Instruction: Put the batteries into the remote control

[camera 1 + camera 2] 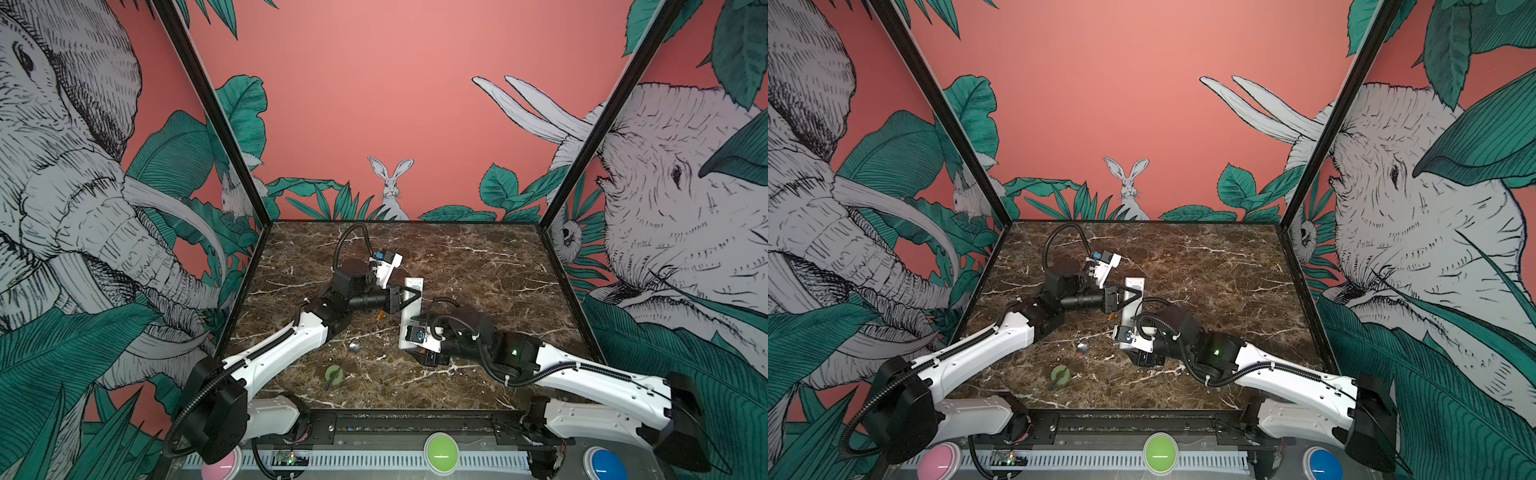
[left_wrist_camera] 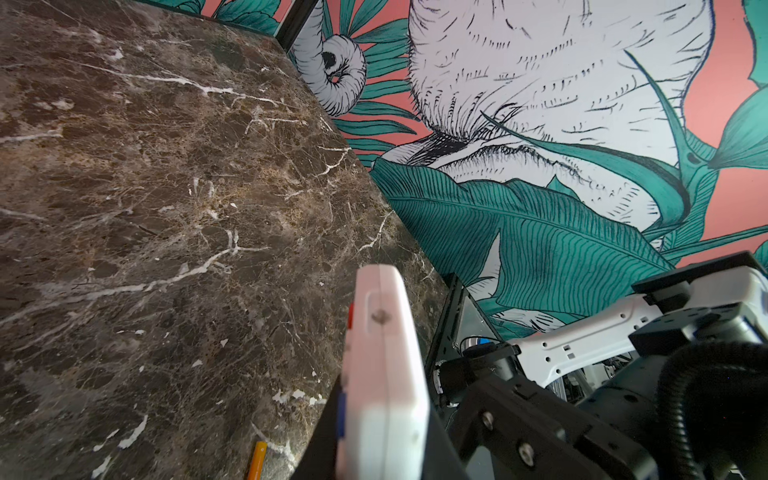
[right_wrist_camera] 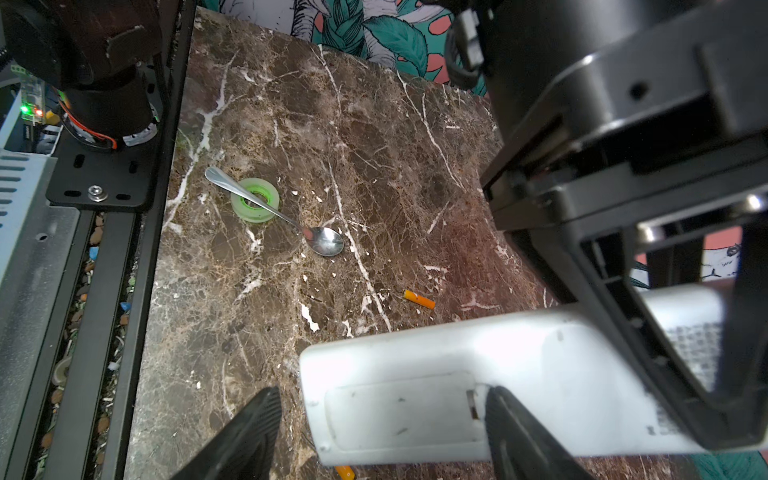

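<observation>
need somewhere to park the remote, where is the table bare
Widest bare marble: the table right of the remote, out to the right wall and back wall. Crowded: the centre, where left gripper and right gripper work at the remote, and front left, with a battery, spoon and tape roll.

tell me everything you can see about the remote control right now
The remote control is a long, slim white plastic bar with rounded corners, back side up. The back shows a battery cover outline, seemingly in place, a small slot at its end, and printed text further along. Red and blue buttons peek from its underside in the left wrist view. The left gripper is shut across it, apparently holding it above the table. The right gripper is open, jaws straddling the cover end, one at the slot.
</observation>
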Controlling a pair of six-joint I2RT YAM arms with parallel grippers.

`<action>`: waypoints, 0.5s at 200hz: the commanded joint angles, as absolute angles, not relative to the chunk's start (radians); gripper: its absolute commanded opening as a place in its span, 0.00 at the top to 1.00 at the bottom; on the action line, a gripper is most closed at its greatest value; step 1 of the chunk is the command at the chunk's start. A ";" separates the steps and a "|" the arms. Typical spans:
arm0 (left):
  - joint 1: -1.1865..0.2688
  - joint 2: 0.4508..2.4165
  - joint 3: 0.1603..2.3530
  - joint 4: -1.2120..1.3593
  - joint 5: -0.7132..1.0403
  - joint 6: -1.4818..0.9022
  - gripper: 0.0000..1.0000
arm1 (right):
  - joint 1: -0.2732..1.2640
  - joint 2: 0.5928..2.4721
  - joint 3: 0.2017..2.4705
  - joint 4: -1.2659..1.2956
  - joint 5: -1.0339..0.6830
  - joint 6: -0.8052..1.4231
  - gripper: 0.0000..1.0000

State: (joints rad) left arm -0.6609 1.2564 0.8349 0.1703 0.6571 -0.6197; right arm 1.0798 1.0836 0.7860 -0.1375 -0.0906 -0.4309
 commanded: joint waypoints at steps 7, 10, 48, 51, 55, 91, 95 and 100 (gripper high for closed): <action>-0.660 1.226 0.827 0.226 0.683 -0.640 1.00 | 1.084 1.108 0.794 -0.141 -0.114 -0.431 0.24; -0.662 1.227 0.827 0.227 0.682 -0.640 1.00 | 1.084 1.111 0.796 -0.146 -0.116 -0.433 0.24; -0.661 1.223 0.828 0.227 0.679 -0.639 1.00 | 1.084 1.141 0.821 -0.206 -0.168 -0.434 0.27; -0.660 1.224 0.828 0.227 0.678 -0.639 1.00 | 1.084 1.144 0.823 -0.210 -0.173 -0.434 0.27; -0.661 1.224 0.827 0.228 0.678 -0.639 1.00 | 1.084 1.148 0.826 -0.217 -0.180 -0.434 0.28; -0.661 1.220 0.828 0.227 0.675 -0.639 1.00 | 1.083 1.178 0.853 -0.262 -0.234 -0.428 0.34; -0.662 1.220 0.828 0.227 0.675 -0.639 1.00 | 1.084 1.178 0.855 -0.266 -0.237 -0.427 0.34; -0.661 1.220 0.828 0.227 0.673 -0.640 1.00 | 1.084 1.181 0.856 -0.269 -0.240 -0.426 0.35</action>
